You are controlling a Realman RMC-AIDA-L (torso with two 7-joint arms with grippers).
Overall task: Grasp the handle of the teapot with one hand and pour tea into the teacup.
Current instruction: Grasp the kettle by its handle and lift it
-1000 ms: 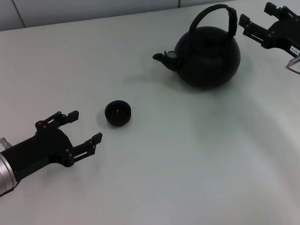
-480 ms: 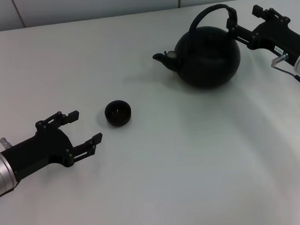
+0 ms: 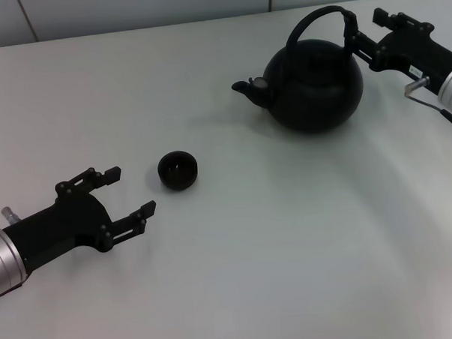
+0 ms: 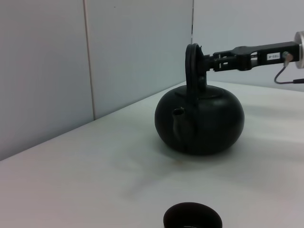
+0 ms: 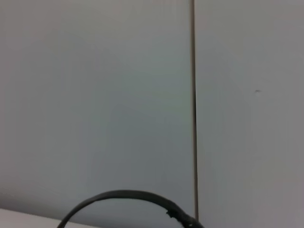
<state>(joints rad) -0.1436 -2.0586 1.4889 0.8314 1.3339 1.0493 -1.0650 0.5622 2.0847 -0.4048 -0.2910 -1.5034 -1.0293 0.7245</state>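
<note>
Teapot [image 3: 315, 87] near the tabletop's [image 3: 289, 249] far right corner looks heavy and rigid, best taken at its handle's [image 3: 348, 30] thick side, which the open right claw [image 3: 363, 36] straddles ungripped; left claw [image 3: 126, 195] open, empty.

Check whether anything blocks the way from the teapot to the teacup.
Nothing visible does. Bare table lies between the teapot and the teacup. The left gripper rests beside the cup, off that line.

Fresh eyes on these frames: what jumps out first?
The big black teapot at the far right of the table, with the right gripper right at its arched handle. Then the tiny teacup sitting apart, nearer the open left gripper.
</note>
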